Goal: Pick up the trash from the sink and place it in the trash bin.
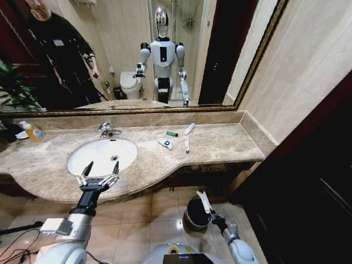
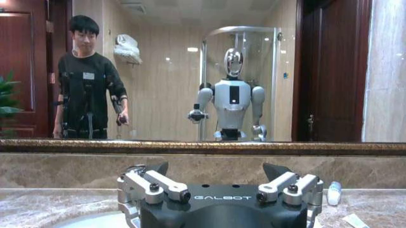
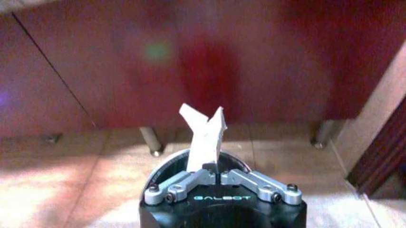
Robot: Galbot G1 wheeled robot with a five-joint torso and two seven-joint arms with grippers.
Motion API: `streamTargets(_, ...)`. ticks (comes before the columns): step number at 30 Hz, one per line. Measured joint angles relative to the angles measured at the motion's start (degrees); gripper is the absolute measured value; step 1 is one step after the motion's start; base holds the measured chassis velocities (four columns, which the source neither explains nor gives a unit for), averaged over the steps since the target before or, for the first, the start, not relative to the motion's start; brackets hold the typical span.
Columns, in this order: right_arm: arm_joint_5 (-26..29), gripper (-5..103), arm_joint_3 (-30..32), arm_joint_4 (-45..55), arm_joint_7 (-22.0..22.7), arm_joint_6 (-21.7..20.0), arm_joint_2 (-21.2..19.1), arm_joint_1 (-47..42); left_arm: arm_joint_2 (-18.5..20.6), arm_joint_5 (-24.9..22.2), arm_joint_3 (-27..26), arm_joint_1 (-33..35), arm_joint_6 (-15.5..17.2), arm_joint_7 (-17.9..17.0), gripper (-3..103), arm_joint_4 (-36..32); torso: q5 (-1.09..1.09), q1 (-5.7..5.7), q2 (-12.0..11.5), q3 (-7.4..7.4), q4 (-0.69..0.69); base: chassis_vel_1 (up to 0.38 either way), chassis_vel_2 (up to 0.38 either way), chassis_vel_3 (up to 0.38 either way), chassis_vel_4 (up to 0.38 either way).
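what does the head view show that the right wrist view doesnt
Head view alone: the sink in its marble counter, trash lying on the counter beside the basin, and the open left end effector at the counter's front edge. Right wrist view alone: the red-brown cabinet front and a metal leg. Both: the right end effector shut on a white wrapper over the trash bin.

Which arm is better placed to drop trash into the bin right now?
Right. The right gripper is shut on a white wrapper just above the trash bin on the floor. The left gripper hangs open at the sink.
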Motion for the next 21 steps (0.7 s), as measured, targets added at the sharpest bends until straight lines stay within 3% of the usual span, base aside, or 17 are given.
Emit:
streamTargets(6, -0.82, 0, 0.13, -4.71, 0.62, 1.69, 0.75, 2.17, 0.0, 0.0, 0.0, 0.0, 0.0, 0.0, 100, 0.0, 0.01, 0.0, 0.0, 0.0, 0.0, 0.0, 0.0, 0.0, 0.0)
streamTargets(21, -1.17, -2, 0.04, -5.26, 0.39, 1.96, 1.0, 2.34, 0.0, 0.0, 0.0, 0.0, 0.0, 0.0, 100, 0.0, 0.0, -0.01, 0.0, 0.0, 0.0, 0.0, 0.0, 0.0, 0.0)
